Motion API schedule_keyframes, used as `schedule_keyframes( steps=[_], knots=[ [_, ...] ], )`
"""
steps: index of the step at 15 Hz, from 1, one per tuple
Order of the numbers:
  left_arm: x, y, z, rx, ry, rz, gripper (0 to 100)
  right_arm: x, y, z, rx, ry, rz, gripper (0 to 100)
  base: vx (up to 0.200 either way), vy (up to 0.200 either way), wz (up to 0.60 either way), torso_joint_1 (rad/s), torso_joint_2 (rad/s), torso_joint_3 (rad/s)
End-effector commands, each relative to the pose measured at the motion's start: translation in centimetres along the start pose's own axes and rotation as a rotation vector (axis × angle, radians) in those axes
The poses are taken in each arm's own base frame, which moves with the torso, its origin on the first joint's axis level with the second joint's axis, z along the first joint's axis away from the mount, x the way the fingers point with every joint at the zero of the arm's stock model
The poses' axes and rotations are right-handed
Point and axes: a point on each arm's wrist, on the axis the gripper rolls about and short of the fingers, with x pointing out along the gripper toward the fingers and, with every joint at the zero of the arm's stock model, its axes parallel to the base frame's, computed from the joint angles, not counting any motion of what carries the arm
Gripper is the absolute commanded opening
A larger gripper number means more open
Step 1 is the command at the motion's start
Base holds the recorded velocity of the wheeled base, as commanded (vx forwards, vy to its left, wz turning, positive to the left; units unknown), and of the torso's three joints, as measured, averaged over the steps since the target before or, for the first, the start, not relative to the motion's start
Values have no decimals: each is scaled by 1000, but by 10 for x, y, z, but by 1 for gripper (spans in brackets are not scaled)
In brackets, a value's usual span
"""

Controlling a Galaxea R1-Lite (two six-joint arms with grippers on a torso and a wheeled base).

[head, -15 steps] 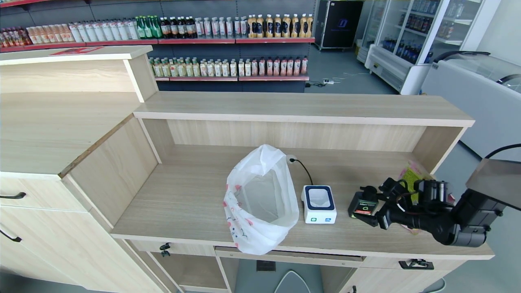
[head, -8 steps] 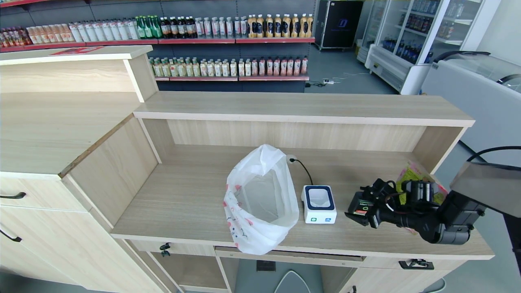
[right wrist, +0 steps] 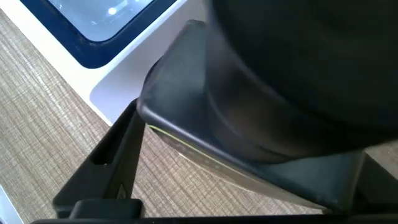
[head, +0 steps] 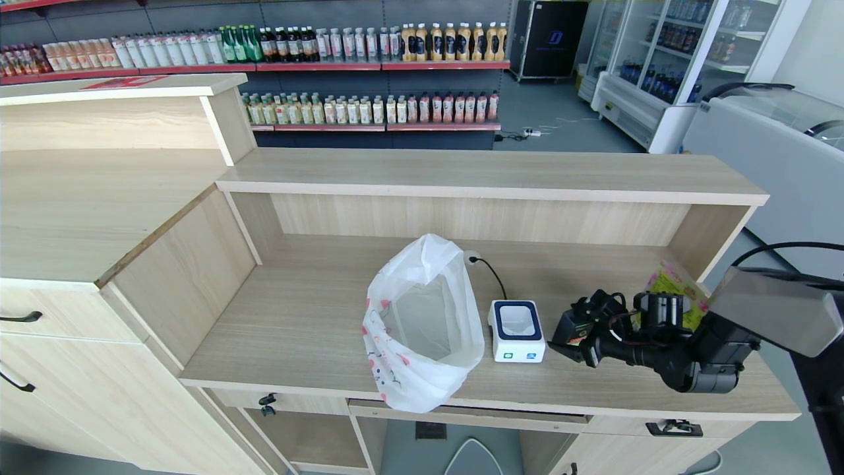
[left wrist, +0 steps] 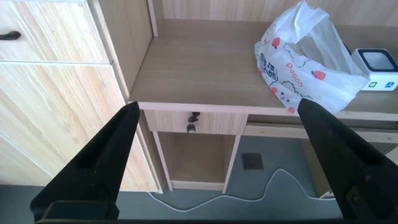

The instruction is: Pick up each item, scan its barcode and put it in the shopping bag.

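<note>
**Closing on the item beside the scanner**

Head view: the right gripper (head: 581, 336) was just starting to close on a small dark box-shaped item (head: 567, 330) with a touch of red on its label. The item stood just beside the white tabletop barcode scanner (head: 517, 330), on the side away from the bag and on the pale wooden counter (head: 303, 316). The white plastic shopping bag (head: 422, 323) with red print stood open-mouthed, touching or nearly touching the scanner's other side. A yellow-green snack packet (head: 669, 287) lay beyond the arm, farther from the scanner than the dark item.

Left wrist view: the left gripper (left wrist: 217, 107) hung well away from the scanner, out past the bag (left wrist: 305, 56) and off the counter's front edge (left wrist: 199, 102). Its jaws were spread wide with nothing between them. The scanner (left wrist: 376, 61) sat at the bag's far side.

Right wrist view: the item (right wrist: 261, 118) looked dark and smooth, with rounded corners and a thin yellow-green line along one edge. It sat close beside the scanner's blue-framed window (right wrist: 93, 37). No barcode could be made out.

The grasp was still under way. The next move probably called for closing the right gripper fully on the item.
</note>
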Motion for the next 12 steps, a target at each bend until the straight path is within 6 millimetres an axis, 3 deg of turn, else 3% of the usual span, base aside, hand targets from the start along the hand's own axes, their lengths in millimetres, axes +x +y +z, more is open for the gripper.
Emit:
schedule_keyframes(
  steps=[1,8,12],
  knots=[
    [0,0,0,0,1,-1,100,1,0,0,-1,-1,2,0,0,0,0,0,0,0],
    [0,0,0,0,1,1,100,-30,-6,27,-11,-24,-35,0,0,0,0,0,0,0],
    [0,0,0,0,1,-1,100,-74,10,32,37,21,-50,0,0,0,0,0,0,0]
  ],
)
